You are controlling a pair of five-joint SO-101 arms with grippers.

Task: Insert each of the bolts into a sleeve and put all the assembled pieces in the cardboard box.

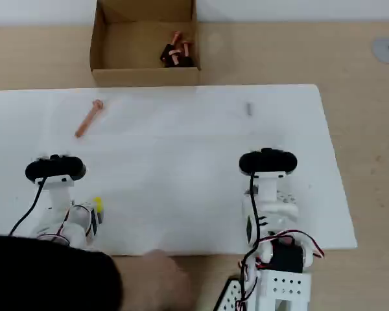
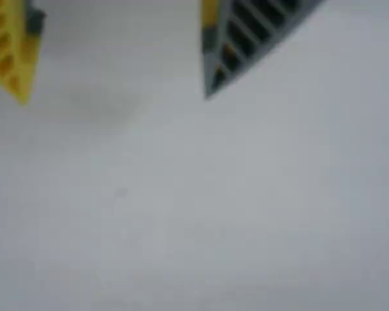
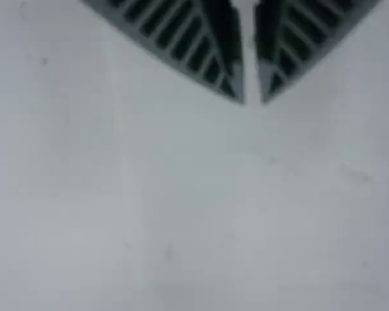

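One orange bolt (image 1: pixel 89 118) lies loose on the white mat (image 1: pixel 181 194), far left, short of the cardboard box (image 1: pixel 100 45). Inside the box, at its right side, sit several orange bolts in dark sleeves (image 1: pixel 177 52). A small grey piece (image 1: pixel 249 109) lies on the mat at the far right; I cannot tell what it is. The left arm (image 1: pixel 55 170) and right arm (image 1: pixel 267 162) are folded near the front edge. My left gripper (image 2: pixel 113 97) hangs open just above bare mat. My right gripper (image 3: pixel 251 98) is shut with nothing in it, also above bare mat.
A person's hand (image 1: pixel 162 272) and dark sleeve (image 1: pixel 45 275) rest at the table's front edge between the arms. The box stands on the wooden table (image 1: pixel 279 58) beyond the mat. A grey round fitting (image 1: pixel 388 49) is at the far right corner.
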